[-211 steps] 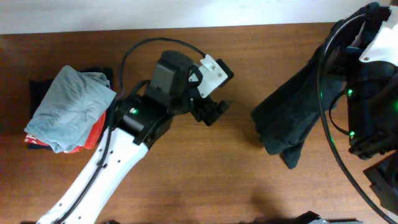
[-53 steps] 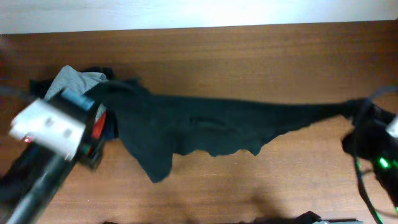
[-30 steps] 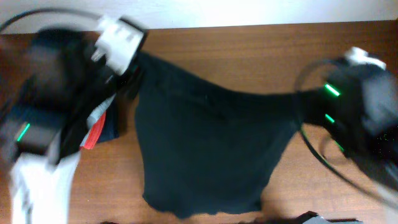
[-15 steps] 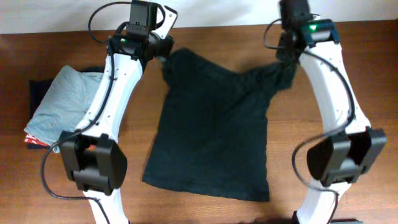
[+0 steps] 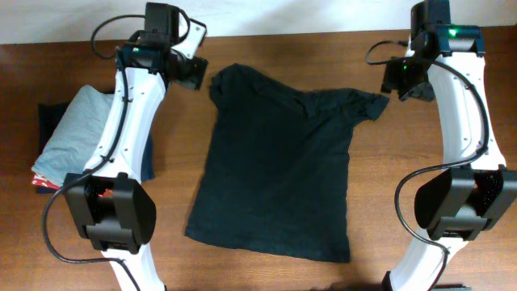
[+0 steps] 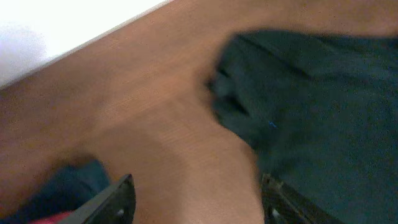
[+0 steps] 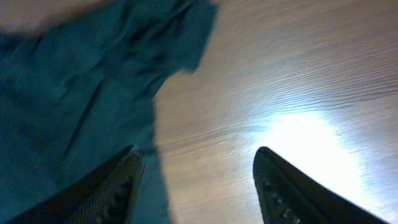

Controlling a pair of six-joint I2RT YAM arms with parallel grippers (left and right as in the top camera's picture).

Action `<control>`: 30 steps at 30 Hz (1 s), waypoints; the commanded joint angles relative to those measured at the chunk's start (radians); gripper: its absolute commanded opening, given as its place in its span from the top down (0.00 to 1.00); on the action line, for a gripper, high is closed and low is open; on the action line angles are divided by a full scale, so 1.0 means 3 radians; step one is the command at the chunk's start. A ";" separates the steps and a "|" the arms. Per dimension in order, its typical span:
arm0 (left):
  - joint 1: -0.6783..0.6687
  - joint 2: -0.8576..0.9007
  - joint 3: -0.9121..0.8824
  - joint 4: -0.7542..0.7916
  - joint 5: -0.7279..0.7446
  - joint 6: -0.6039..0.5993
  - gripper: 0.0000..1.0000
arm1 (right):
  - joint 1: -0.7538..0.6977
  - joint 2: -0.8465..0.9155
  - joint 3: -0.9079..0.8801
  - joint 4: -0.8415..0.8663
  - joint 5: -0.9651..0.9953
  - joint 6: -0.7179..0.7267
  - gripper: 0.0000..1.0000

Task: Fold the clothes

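Released since a moment ago, the black T-shirt (image 5: 279, 178) lies flat on the worktop (image 5: 307, 56) between left end effector (image 5: 194, 77) and right end effector (image 5: 396, 82), both open, empty.

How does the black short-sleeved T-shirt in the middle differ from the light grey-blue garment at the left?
The black short-sleeved T-shirt lies spread flat on the wooden table, sleeves out; the light grey-blue garment sits bundled on a stack of folded clothes. The T-shirt is dark, the garment pale. Spread out, the T-shirt covers more table than the garment. Both are soft plain fabric.
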 commanded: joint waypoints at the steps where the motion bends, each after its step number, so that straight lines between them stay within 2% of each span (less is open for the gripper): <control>1: -0.0081 -0.0140 0.0027 -0.0266 0.0347 -0.0004 0.49 | 0.0018 -0.0118 0.0025 -0.0203 -0.0533 -0.0097 0.46; 3: -0.0103 -0.0140 0.0024 -0.0388 0.0343 -0.0004 0.58 | 0.0018 -0.0118 0.0024 -0.0317 -0.0533 -0.0095 0.56; 4: -0.0112 -0.0140 0.0022 -0.0399 0.0343 -0.0004 0.59 | 0.0018 -0.0117 0.0019 -0.0371 -0.0537 -0.0093 0.80; 5: -0.0112 -0.0140 0.0022 -0.0399 0.0343 -0.0004 0.62 | 0.0018 -0.0117 0.0015 -0.0378 -0.0546 -0.0094 0.85; 6: -0.0112 -0.0140 0.0022 -0.0399 0.0345 -0.0005 0.67 | 0.0018 -0.0117 -0.0013 -0.0389 -0.0590 -0.0094 0.96; 10: -0.0112 -0.0099 0.0009 -0.0403 0.0371 -0.0004 0.91 | 0.0018 -0.0107 -0.0257 -0.0257 -0.0668 -0.0095 0.96; 12: -0.0112 -0.0028 0.0009 -0.0401 0.0412 -0.0004 0.99 | 0.0018 -0.0098 -0.0455 -0.0061 -0.0689 -0.0097 0.96; 15: -0.0127 0.0116 0.0009 -0.0420 0.0646 -0.0004 0.99 | 0.0034 -0.0092 -0.0867 0.0331 -0.0994 -0.0121 0.96; 17: -0.0193 0.0270 0.0009 -0.0444 0.0731 -0.0004 1.00 | 0.0099 -0.0092 -0.1183 0.0683 -0.1348 -0.0354 0.96; 23: -0.0406 0.0552 0.0009 -0.0463 0.0707 0.0038 1.00 | 0.0375 -0.0090 -0.1752 0.1472 -0.1364 -0.0369 0.96; 25: -0.0462 0.0622 0.0009 -0.0515 0.0637 0.0047 1.00 | 0.0468 -0.0090 -0.1869 0.1382 -0.1364 -0.0359 0.96; 30: -0.0467 0.0682 0.0009 -0.0559 0.0483 0.0047 0.99 | 0.0535 -0.0090 -0.1874 0.0725 -0.1316 -0.0355 0.96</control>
